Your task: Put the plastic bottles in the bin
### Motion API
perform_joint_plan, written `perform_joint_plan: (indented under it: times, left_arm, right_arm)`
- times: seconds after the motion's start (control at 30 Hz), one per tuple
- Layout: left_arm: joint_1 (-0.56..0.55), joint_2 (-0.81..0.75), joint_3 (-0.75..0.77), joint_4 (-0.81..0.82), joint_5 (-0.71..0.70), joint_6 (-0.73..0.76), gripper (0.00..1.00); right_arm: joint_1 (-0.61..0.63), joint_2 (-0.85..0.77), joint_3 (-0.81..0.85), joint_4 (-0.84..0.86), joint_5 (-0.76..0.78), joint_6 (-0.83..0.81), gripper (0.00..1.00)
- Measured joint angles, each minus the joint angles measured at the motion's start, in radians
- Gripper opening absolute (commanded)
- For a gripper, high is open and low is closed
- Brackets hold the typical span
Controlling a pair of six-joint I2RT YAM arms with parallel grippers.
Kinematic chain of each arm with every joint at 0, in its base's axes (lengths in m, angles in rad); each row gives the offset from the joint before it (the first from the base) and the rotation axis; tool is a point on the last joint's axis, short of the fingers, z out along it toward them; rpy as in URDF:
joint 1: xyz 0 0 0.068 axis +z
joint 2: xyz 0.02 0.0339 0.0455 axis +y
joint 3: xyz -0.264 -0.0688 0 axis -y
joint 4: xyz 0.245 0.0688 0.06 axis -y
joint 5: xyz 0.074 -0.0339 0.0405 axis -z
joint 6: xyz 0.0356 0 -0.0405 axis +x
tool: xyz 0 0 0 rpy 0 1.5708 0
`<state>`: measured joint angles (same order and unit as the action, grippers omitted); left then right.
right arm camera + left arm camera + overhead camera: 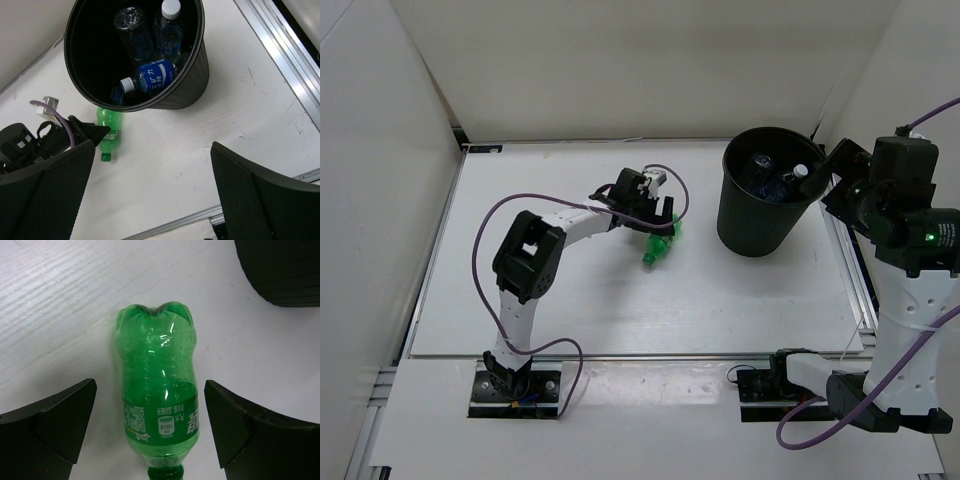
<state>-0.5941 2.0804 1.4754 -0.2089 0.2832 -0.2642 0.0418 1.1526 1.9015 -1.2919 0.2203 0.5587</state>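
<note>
Our left hand (150, 390), spread, straddles the green bottle (159, 405) lying on the surface (570, 300) left of the bin (760, 230). Our right hand (152, 150), also spread, hovers beside the bin. Squeezing the slick, rounded body might squirt it away.

Top camera looks down from the near side over the whole white table (620, 290). Left wrist views the small green plastic bottle (159, 400) closely; right wrist, higher, shares it.

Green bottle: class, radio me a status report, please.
Left gripper open, astride green bottle, no grip. Right gripper open, near bin. Green bottle flat on table; three bottles in bin. Nothing between bottle and bin.
</note>
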Motion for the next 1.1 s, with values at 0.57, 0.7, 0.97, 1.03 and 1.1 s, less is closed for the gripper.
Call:
perform_joint_plan:
  times: [0.57, 0.7, 0.97, 1.03, 1.1]
  left_arm:
    - [-0.011, 0.016, 0.426, -0.066, -0.085, -0.022, 0.64]
    - [-0.040, 0.047, 0.869, -0.013, -0.119, -0.007, 0.64]
    - [-0.107, 0.130, 1.111, 0.407, -0.045, -0.133, 0.73]
    - [-0.130, 0.219, 1.123, 0.454, -0.039, -0.163, 0.75]
    - [-0.149, 0.285, 1.080, 0.454, -0.040, -0.178, 0.79]
  right_arm:
    - [0.000, 0.014, -0.017, -0.001, -0.008, -0.001, 1.00]
    - [0.000, 0.017, -0.021, -0.001, 0.005, 0.008, 1.00]
    - [0.000, 0.010, -0.010, -0.004, 0.041, 0.011, 1.00]
    - [0.000, 0.012, 0.014, -0.011, 0.050, 0.010, 1.00]
    - [0.000, 0.011, 0.041, -0.013, 0.058, 0.008, 1.00]
